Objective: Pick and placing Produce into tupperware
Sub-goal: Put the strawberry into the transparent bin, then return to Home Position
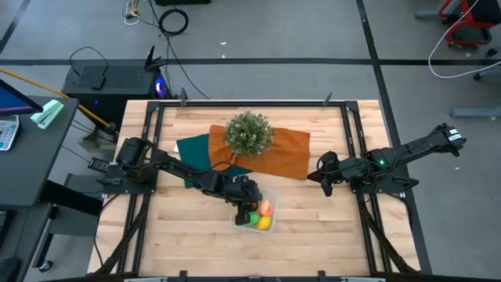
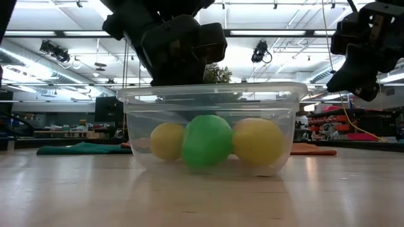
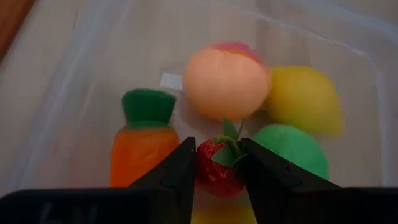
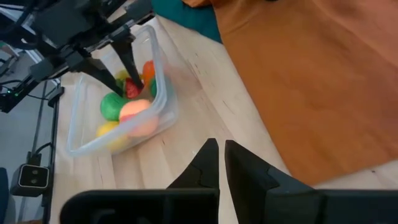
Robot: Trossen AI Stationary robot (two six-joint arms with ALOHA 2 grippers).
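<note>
While gripped by left end effector, strawberry looks red w/ green leaves.

No text, label, brand, number or sign is showing clearly enough to be read in any of the views. A small white tag is lying at the bottom of the tupperware, beside the carrot — its face is looking blank. At the left edge of the high view a part of a screen is appearing, but whatever is on it is too small to make out. In the low view the room behind the worktop is showing some shelves and lamps — no lettering is being seen there.
</note>
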